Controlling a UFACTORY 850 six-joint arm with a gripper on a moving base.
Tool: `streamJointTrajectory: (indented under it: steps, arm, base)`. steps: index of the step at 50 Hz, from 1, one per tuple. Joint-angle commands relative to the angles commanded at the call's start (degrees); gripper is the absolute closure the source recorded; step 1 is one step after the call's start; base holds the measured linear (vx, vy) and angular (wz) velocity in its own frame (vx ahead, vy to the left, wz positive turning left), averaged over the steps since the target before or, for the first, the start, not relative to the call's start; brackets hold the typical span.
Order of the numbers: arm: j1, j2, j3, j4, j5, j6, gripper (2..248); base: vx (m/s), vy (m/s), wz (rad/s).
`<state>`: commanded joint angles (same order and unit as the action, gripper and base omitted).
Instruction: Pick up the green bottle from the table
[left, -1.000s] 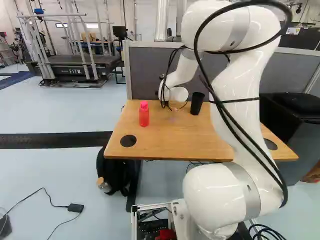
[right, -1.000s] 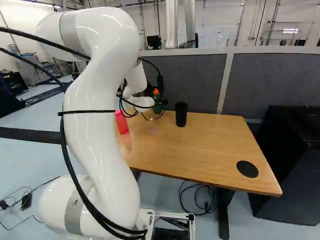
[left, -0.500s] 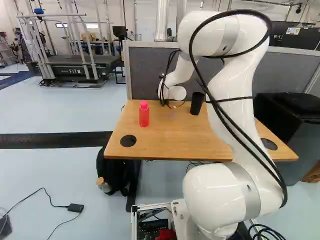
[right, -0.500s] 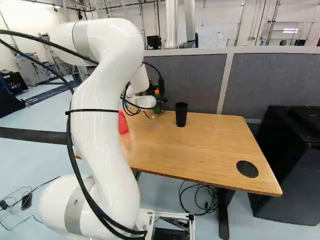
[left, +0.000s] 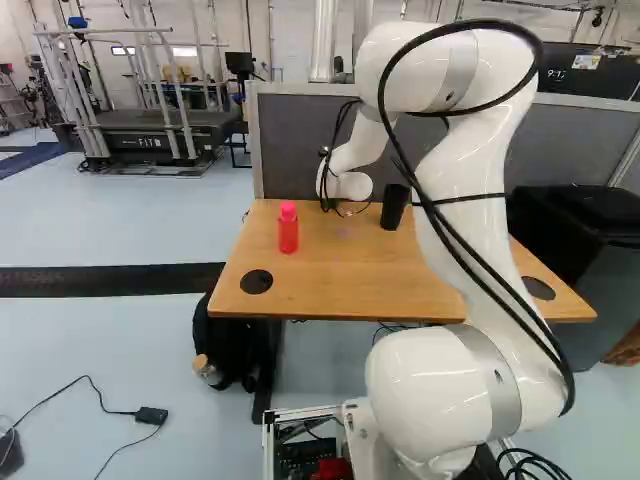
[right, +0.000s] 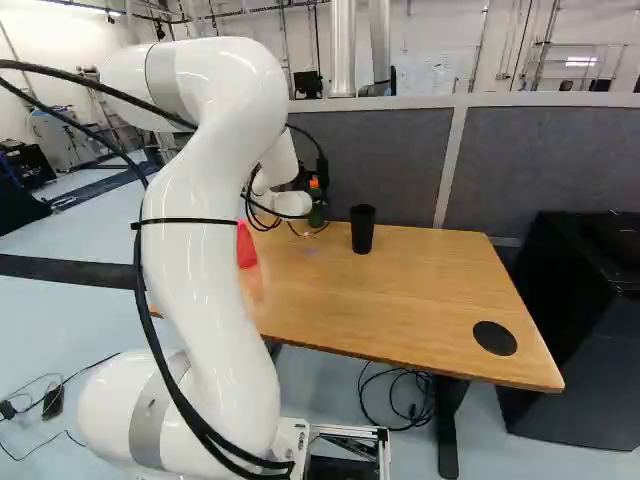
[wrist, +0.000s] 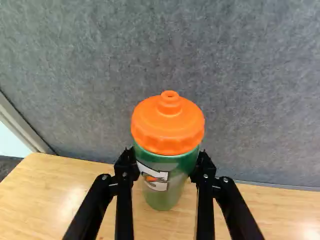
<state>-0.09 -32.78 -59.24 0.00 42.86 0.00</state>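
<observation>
In the right base view my gripper (right: 301, 181) shows as a dark part beyond the white wrist, at the table's far edge beside the green bottle (right: 317, 208). Seen from the wrist, the bottle's green body (wrist: 168, 172) stands upright under its orange lid, with my gripper (wrist: 166, 162) shut on it. One finger touches each side, just below the lid. The wooden table (wrist: 65, 192) lies beneath the bottle. The orange pads are not visible.
A grey partition (wrist: 240, 90) rises close behind the bottle. On the table are a red bottle (left: 288, 230), near the left edge, and a black cup (right: 362, 229), right of the wrist in the right base view. A dark cabinet (right: 585, 320) stands beyond the table's right side.
Compared with one second ago, my arm's upper part has come down and forward, and the wrist has shifted slightly. Over the last half second it has barely moved. The base has stayed put.
</observation>
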Motion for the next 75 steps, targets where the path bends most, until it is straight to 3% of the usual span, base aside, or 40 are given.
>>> streamJointTrajectory:
  steps: [35,75]
  arm:
    - [0.0,4.7,1.4,0.0,0.0,0.0,136]
    - [0.0,19.3,13.8,0.0,0.0,0.0,136]
  base:
    - [0.0,0.0,0.0]
    - [0.0,0.0,0.0]
